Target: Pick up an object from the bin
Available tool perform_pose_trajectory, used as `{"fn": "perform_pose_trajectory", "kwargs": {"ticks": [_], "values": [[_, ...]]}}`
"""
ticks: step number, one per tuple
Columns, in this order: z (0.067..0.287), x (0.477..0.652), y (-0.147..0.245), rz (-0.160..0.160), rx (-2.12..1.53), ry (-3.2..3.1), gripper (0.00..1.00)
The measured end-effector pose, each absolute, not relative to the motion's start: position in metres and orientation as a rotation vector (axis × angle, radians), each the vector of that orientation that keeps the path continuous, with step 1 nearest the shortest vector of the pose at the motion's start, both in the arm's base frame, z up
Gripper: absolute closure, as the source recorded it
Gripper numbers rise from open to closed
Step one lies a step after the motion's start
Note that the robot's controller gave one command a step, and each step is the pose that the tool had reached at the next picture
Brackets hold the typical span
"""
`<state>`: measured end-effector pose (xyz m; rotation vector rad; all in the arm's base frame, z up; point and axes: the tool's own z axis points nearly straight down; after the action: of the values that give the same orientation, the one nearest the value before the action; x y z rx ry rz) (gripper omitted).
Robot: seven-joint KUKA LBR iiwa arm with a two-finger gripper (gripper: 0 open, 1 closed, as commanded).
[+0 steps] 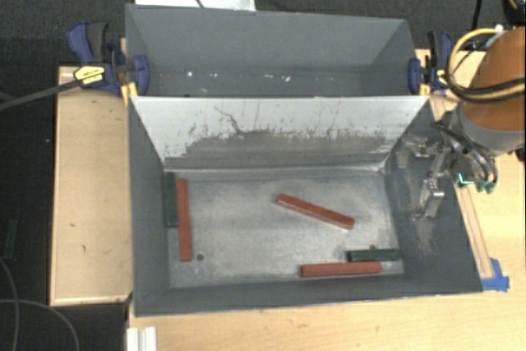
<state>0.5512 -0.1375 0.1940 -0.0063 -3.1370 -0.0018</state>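
Hovering pre-grasp at the bin's [263, 131] right wall, the gripper [431, 191] — spread or pressed, I cannot tell — next needs lowering onto the central red bar [315, 211].

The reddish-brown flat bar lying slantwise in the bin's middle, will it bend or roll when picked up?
The reddish-brown flat bar looks straight, so probably stiff. Lying flat, it is unlikely to roll. Long and thin, it may tilt if gripped near one end.

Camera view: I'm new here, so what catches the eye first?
A reddish-brown flat bar lies slanted mid-floor in the grey metal bin. A red bar beside a dark green bar lines the left wall; another such pair lies at the front. The gripper hangs by the right wall.
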Motion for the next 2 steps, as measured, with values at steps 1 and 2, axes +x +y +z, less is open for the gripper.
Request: {"fn": "perform_pose_trajectory", "kwargs": {"ticks": [1, 2], "values": [[0.07, 0.554, -0.078, -0.005, 0.322, -3.121, 0.0], [0.07, 0.553, -0.019, -0.006, 0.252, -3.131, 0.0]]}}
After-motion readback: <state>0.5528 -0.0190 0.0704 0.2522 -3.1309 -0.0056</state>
